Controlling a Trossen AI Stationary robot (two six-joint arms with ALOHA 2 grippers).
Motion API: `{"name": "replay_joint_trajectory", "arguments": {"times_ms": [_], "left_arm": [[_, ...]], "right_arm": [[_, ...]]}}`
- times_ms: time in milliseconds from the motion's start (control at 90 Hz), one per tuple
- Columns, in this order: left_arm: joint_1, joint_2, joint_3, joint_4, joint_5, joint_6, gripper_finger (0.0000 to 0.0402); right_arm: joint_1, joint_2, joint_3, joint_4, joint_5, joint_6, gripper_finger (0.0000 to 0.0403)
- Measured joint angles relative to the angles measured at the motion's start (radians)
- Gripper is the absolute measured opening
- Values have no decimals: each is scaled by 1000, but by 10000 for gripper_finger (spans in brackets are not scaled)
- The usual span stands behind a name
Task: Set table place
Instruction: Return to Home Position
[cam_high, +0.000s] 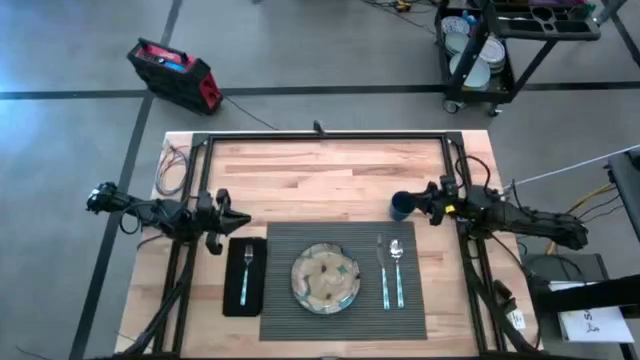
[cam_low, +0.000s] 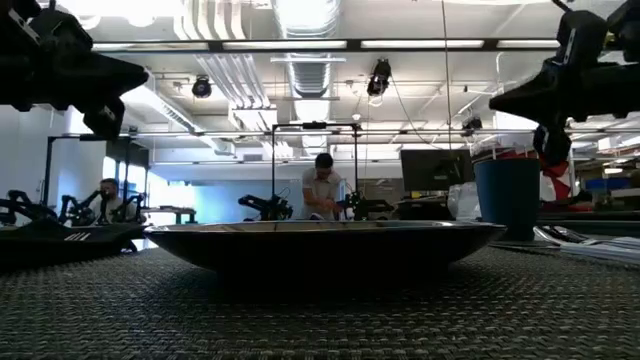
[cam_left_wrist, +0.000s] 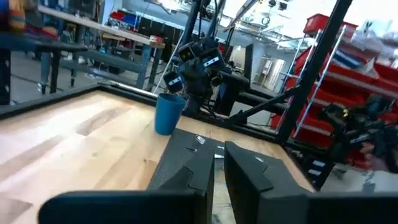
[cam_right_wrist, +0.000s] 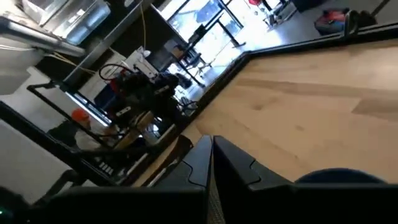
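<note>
Now, the wooden surface (cam_high: 330, 170) spreads wide, the dark grey placemat (cam_high: 285, 320) lying between left gripper (cam_high: 238, 214) and right gripper (cam_high: 422, 202), both with fingers together, empty; plate (cam_high: 325, 277) on it, blue cup (cam_high: 400, 207) just beside the right gripper.

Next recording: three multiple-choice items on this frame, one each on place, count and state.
1. Utensils on the placemat right of the plate: A one; B two; C four.
2. The blue cup stands: A on the plate; B on the floor; C on the table's bare wood by the placemat's top-right corner in the high view.
3. The cup is: A upright; B on its side; C inverted.
Key: 1 B, a knife and a spoon lie there; 2 C, just off the mat; 3 A, on its base, free of the right pincer beside it; the left pincer hangs left of the mat.
</note>
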Motion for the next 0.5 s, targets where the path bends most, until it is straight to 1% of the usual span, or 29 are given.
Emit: {"name": "replay_joint_trajectory", "arguments": {"times_ms": [167, 500], "left_arm": [[0, 20, 9, -1, -3, 1, 29], [0, 56, 10, 0, -6, 1, 24]], "right_arm": [[0, 8, 0, -2, 0, -2, 0], [0, 9, 0, -4, -1, -2, 0]]}}
